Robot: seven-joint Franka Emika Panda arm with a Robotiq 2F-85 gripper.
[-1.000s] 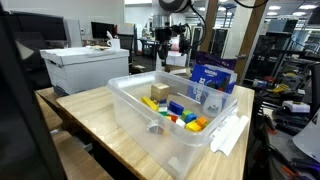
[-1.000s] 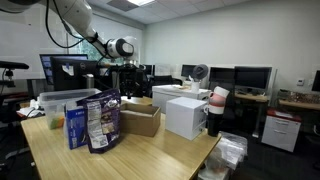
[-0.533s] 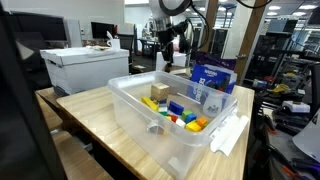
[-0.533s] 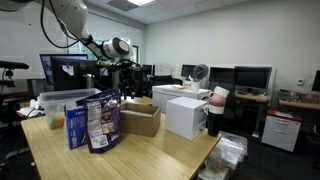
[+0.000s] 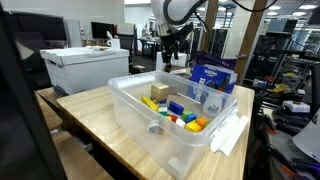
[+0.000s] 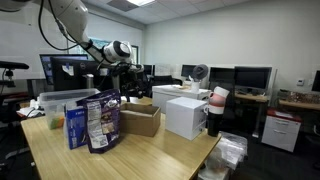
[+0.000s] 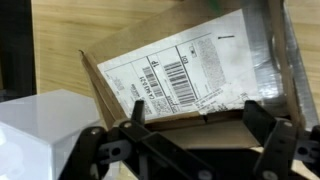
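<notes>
In the wrist view a white box [image 7: 40,125] is cut off at the lower left. Just beside it lies the cardboard box [image 7: 180,70], shipping label up, its top end out of frame. The pincer [image 7: 192,118] hangs above it, released, jaws spread and empty. In an exterior view a snack bag [image 6: 100,120] hides the cardboard box's left edge on the desk [image 6: 150,150].
</notes>
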